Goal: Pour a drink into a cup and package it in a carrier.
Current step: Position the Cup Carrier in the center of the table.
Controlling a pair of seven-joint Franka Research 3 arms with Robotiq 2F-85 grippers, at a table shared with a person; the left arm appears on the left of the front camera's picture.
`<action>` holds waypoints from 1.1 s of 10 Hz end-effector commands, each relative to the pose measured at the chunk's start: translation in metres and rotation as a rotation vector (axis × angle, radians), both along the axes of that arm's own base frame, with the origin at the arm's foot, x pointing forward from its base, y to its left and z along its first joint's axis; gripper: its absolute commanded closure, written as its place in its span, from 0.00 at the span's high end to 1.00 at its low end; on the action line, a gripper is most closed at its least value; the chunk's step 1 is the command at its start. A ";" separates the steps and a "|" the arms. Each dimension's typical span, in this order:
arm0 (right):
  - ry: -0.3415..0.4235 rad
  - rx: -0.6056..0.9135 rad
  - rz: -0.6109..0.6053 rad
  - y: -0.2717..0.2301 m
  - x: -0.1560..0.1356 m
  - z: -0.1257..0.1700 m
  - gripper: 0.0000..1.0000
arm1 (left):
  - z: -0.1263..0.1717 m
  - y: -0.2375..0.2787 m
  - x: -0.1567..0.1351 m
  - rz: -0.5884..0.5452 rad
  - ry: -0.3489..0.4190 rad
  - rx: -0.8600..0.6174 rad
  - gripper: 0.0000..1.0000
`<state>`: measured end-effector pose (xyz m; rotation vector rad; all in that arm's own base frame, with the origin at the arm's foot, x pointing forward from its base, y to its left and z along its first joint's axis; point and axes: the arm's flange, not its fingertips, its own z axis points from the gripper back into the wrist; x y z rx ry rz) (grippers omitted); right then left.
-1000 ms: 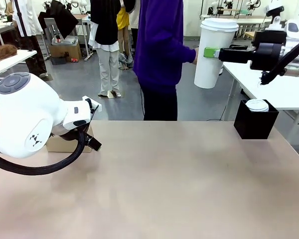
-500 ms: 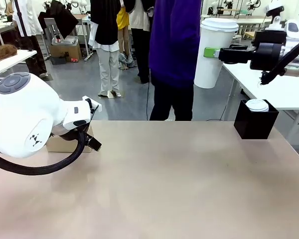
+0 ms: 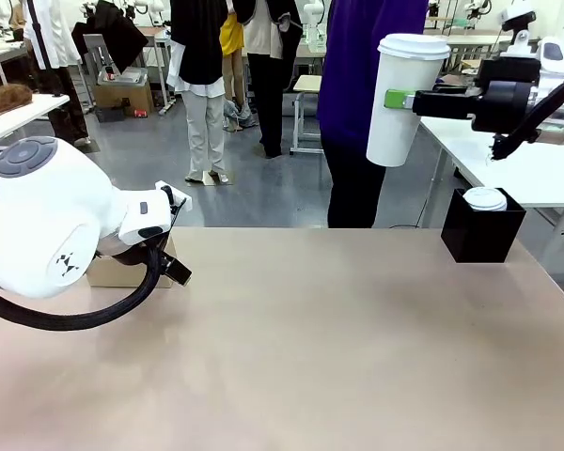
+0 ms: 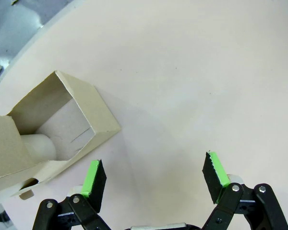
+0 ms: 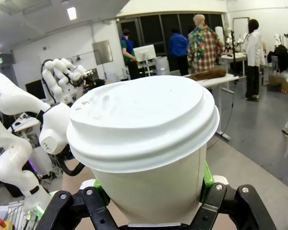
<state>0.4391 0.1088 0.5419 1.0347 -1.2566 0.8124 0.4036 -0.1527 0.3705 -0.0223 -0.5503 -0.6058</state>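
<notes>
High at the upper right, my right gripper point(image 3: 399, 99) is shut on the side of the cup point(image 3: 399, 99), a tall white paper cup with a white lid, held upright in the air. In the right wrist view the lidded cup point(image 5: 149, 143) sits between the green pads point(image 5: 207, 175). The drink is hidden under the lid. The brown cardboard carrier point(image 4: 53, 127) lies on the table at the left, just ahead and to the left of my open left gripper point(image 4: 153, 175). Something white and rounded point(image 4: 38, 143) shows inside the carrier. In the front view the carrier point(image 3: 117, 272) peeks out under my left arm point(image 3: 56, 225).
A black box point(image 3: 482, 235) with a white lid on top stands at the table's far right corner. A person in a purple top point(image 3: 362, 85) stands at the far side, just behind the cup. Other people stand farther back.
The person in purple has walked to the right, from left of the cup to behind it, hand away from it. Both arms and the cup have stayed still.
</notes>
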 end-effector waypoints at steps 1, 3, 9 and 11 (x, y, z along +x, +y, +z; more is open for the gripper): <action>-0.010 0.009 0.007 0.001 0.003 0.004 0.80 | 0.021 0.001 -0.007 0.086 -0.020 0.070 1.00; -0.010 0.009 0.007 0.001 0.003 0.004 0.80 | 0.058 -0.004 -0.004 0.219 0.016 0.130 1.00; -0.010 0.009 0.007 0.001 0.003 0.004 0.80 | 0.167 0.021 0.000 0.364 0.135 0.008 1.00; -0.010 0.009 0.007 0.001 0.003 0.004 0.80 | 0.184 0.040 0.023 0.393 0.195 -0.050 1.00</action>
